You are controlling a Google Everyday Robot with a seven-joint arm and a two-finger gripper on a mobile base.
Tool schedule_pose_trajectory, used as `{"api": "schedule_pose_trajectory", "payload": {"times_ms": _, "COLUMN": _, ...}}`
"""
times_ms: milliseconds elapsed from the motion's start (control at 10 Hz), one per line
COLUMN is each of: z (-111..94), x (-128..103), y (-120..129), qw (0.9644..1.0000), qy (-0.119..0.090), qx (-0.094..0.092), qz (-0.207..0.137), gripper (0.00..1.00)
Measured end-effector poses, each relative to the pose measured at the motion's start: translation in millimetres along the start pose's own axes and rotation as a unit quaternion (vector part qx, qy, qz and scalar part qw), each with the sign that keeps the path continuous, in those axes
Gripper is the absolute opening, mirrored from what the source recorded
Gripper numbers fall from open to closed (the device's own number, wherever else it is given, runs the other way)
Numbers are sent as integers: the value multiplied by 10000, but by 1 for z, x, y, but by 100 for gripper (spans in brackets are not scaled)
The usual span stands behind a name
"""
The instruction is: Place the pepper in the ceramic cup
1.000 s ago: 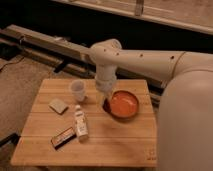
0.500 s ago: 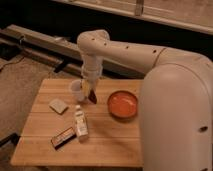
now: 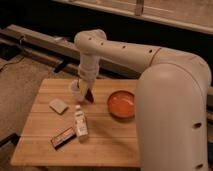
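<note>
Swung left since earlier, the hand [image 3: 86, 88] pinches the pepper [image 3: 89, 96] beside the ceramic cup [image 3: 74, 89], partly hiding it.

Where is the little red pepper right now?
In the camera view the pepper hangs from the tool, shut on it, at the table's far side, between the ceramic cup and the orange bowl.

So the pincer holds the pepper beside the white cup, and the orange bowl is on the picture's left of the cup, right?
Not quite: the camera view shows the orange bowl on the picture's right of the white cup. The pincer does hold the pepper beside that cup.
</note>
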Motion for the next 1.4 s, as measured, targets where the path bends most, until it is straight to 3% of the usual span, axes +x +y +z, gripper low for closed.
{"api": "schedule_pose_trajectory", "payload": {"times_ms": 400, "z": 0, "x": 0, "y": 0, "qw": 10000, "qy": -7, "qx": 0, "qz": -10, "gripper": 9}}
{"api": "schedule_pose_trajectory", "payload": {"times_ms": 500, "z": -2, "x": -3, "y": -1, "qw": 9999, "qy": -96, "qx": 32, "qz": -54, "gripper": 9}}
{"api": "schedule_pose_trajectory", "payload": {"times_ms": 600, "z": -6, "x": -15, "y": -3, "qw": 9995, "qy": -267, "qx": 95, "qz": -131, "gripper": 9}}
{"api": "schedule_pose_trajectory", "payload": {"times_ms": 1000, "z": -1, "x": -72, "y": -1, "qw": 9973, "qy": -549, "qx": 278, "qz": -403, "gripper": 9}}
{"api": "schedule_pose_trajectory", "payload": {"times_ms": 1400, "z": 11, "x": -98, "y": -24, "qw": 9968, "qy": -546, "qx": 432, "qz": -385, "gripper": 9}}
